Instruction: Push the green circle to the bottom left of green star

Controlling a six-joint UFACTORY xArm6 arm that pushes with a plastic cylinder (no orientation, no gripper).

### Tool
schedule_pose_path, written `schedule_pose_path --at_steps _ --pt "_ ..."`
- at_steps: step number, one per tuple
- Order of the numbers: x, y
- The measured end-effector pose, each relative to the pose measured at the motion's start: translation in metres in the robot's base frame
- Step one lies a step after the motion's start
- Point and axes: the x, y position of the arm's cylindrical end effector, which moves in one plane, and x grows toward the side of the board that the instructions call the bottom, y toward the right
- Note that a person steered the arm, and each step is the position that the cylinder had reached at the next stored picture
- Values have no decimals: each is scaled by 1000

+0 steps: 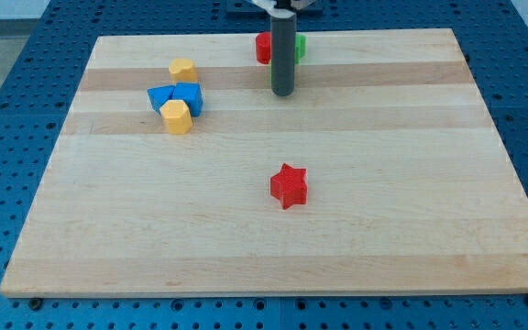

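My tip [283, 93] rests on the board near the view's top, just below the pair of blocks at the top edge. The green star [299, 45] shows only as a sliver to the right of the rod. A red block [263, 48] sits against it on the left. The green circle barely shows in this frame; the rod is hiding most of it.
A yellow block [182, 70] lies at the upper left. Below it are two blue blocks [174, 96] touching each other, with a yellow hexagon [177, 117] against their lower side. A red star [289, 186] lies near the board's middle.
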Motion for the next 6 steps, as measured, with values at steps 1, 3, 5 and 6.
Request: schedule_pose_path --at_steps 1,3,5,6 --pt "-11 0" --pt "-13 0" --pt "-23 0" --pt "-1 35"
